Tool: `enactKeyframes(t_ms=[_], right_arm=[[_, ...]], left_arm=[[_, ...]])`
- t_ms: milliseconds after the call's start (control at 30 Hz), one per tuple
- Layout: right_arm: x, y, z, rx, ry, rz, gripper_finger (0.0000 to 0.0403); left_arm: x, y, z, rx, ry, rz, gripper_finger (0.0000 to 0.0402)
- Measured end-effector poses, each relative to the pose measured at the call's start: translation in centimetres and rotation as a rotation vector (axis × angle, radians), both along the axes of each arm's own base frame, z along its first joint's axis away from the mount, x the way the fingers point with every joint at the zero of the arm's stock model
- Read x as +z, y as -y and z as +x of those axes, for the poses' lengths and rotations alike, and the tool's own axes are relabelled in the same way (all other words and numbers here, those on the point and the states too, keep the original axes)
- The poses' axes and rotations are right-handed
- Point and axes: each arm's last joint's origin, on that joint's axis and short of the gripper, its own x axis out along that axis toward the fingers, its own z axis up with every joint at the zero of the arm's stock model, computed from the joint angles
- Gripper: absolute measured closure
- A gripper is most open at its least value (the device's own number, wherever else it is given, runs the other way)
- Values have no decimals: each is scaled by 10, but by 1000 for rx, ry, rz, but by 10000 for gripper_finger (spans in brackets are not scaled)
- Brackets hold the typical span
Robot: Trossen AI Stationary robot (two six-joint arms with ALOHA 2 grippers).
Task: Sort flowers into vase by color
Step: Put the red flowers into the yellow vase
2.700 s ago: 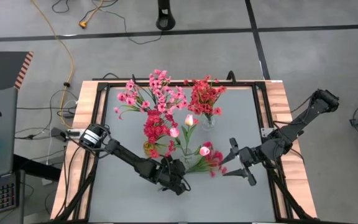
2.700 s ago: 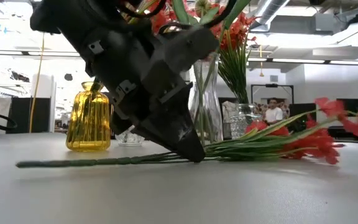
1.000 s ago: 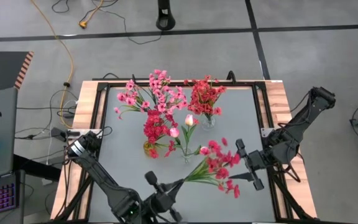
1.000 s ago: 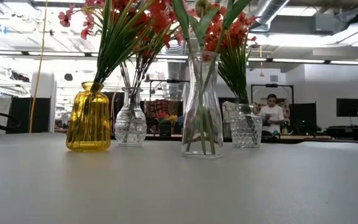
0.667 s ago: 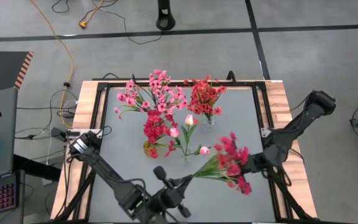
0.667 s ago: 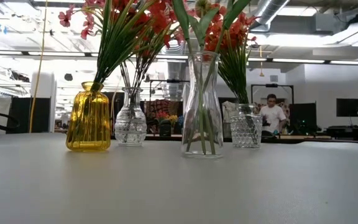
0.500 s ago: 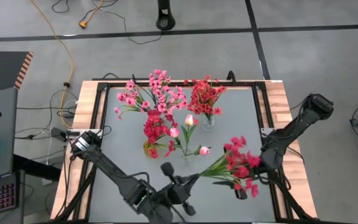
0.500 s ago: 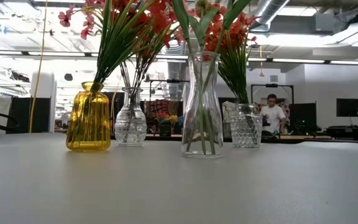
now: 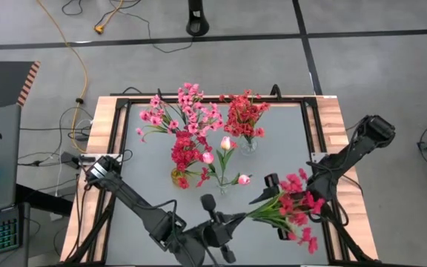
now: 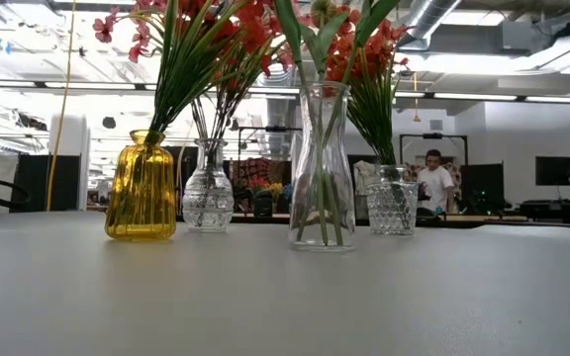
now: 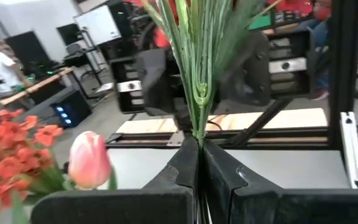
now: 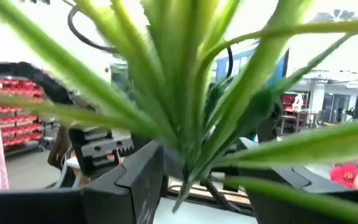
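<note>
A red-blossomed sprig [image 9: 296,208] on a green stem hangs in the air over the table's near right part. My left gripper [image 9: 227,219] is shut on its stem just below the leaves. My right gripper [image 9: 276,208] is open, one finger [image 12: 135,180] on each side of the sprig's leafy middle [image 12: 191,124], and I see no touch. Four vases stand mid-table: a yellow one [image 10: 142,188] with magenta blossoms, a clear one [image 10: 208,198] with pink sprigs, a tall clear one [image 10: 322,168] with tulip buds, and a clear one [image 10: 392,198] with red blossoms. My left gripper pinches the stem partway along, where the leaves begin, between its two fingers. The fingers come from the table's left and point right, in line with the stem. The sprig is lifted clear of the table and reaches rightward, blossoms farthest from the fingers.
A black frame [image 9: 311,133] runs round the grey table top, with wooden boards outside it. The vases' bouquets [image 9: 199,126] fill the middle and far part. A person [image 10: 433,183] is far off in the room behind.
My left gripper, still shut on the stem, has carried the lifted sprig toward the table's right edge. The blossoms have passed over my right gripper, and the leafy middle now lies between its open fingers.
</note>
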Motion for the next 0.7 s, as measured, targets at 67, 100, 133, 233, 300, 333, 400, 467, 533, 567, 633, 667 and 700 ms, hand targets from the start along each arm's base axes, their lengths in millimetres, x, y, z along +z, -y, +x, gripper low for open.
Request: enactKeyframes(t_ms=[67,100,133,233,300,333,400,467,533,567,633,667,700], right_arm=[[1,0,0,12,9,4,173],[1,1,1,17,11,1,173],[1,1,1,25,12,-2,173],[1,1,1,42,18,-7,176],[1,1,1,42,17,-7,187],[1,1,1,41,17,-6,195],[1,1,1,42,16,-4,219],[1,1,1,47,13,8,250],[1,1,1,47,12,9,284],[1,1,1,46,12,9,301],[1,1,2,46,10,9,336],[0,1,2,47,7,15,351],[0,1,2,49,2,23,363]], left_arm=[[0,-4,4,-31,-7,-6,401],[-1,-6,6,-47,-11,-11,401],[-1,-8,8,-60,-12,-17,401],[-1,-15,13,-72,-7,-48,401],[-1,-19,16,-70,-3,-65,401],[-1,-21,17,-71,0,-75,401],[-1,-24,19,-67,6,-93,401],[-1,-25,19,-64,9,-99,401],[-1,-25,19,-66,8,-97,401],[-1,-25,19,-66,8,-96,400],[-1,-24,19,-66,11,-104,393],[-1,-24,19,-68,13,-111,388],[-2,-24,19,-69,14,-114,381]])
